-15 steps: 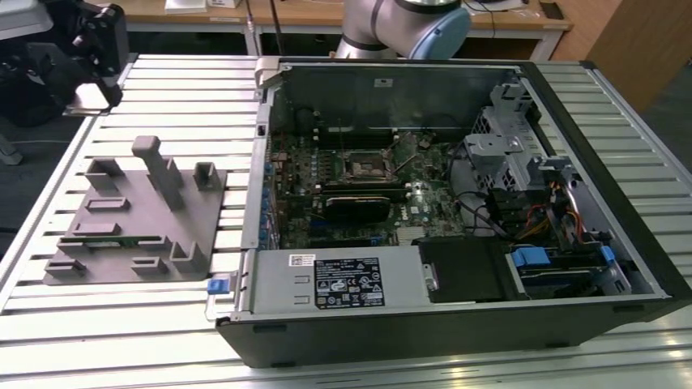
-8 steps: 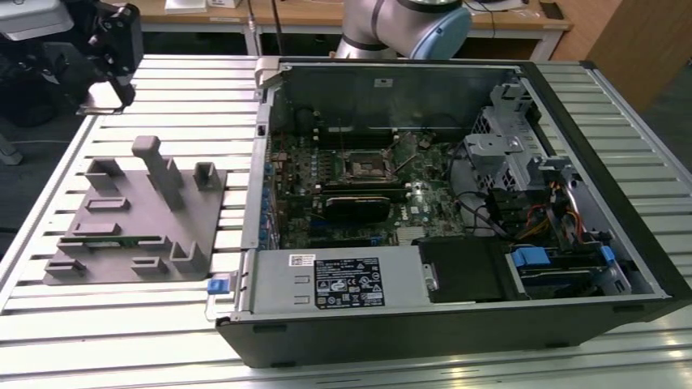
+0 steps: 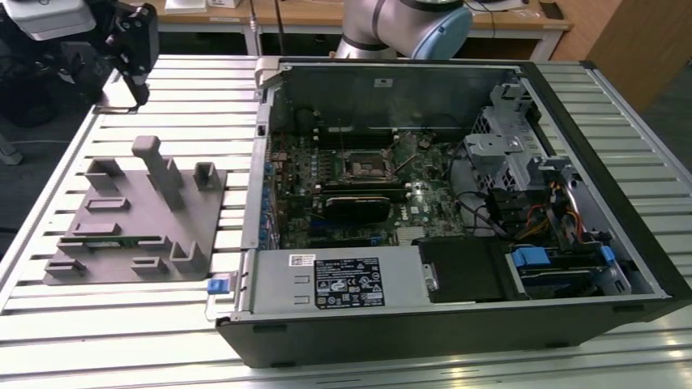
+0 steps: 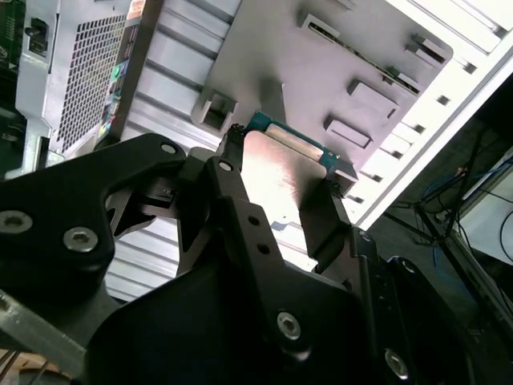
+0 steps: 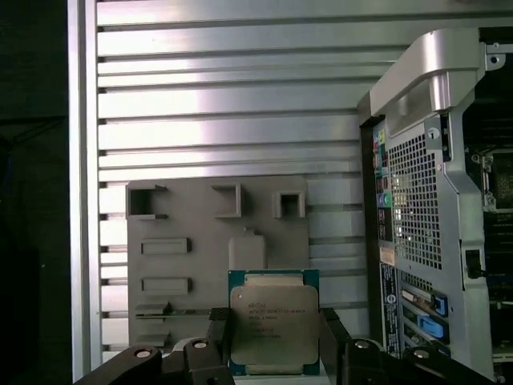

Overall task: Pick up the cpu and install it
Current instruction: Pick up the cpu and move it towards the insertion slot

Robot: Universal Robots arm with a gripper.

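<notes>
Tabletop point(image 3: 162, 340) of ribbed aluminium slats in the exterior view, with an open black computer case point(image 3: 454, 324) lying on its side toward the exterior view's right. Inside, a green circuit board crowded with parts, and near its middle a black square socket frame point(image 3: 362, 166). On the exterior view's left, a flat matte grey tray point(image 3: 119, 259) with upright posts and boxy pockets, a thin green memory strip point(image 3: 125, 241) lying along it. Behind the case, a smooth grey and pale blue joint of the arm point(image 3: 416, 28).

In the second wrist view, cpu point(image 4: 276, 180) clamped in the gripper point(image 4: 288, 160), with black angular fingers point(image 4: 228, 172) pressed against two opposite edges. Flat and square, with a polished metal face catching the light and a thin green rim at the far edge. Held up off the tray, with tray and slats well behind it.

In the first wrist view, silvery-white top with faint print turned squarely to the camera, green border all round, a finger on each of the two side edges. Square plate, so no real long axis; broad face flat-on to the tabletop behind it, as far as can be judged. Seen in front of the tray's near edge, with the perforated metal back of the case off to one side.
</notes>
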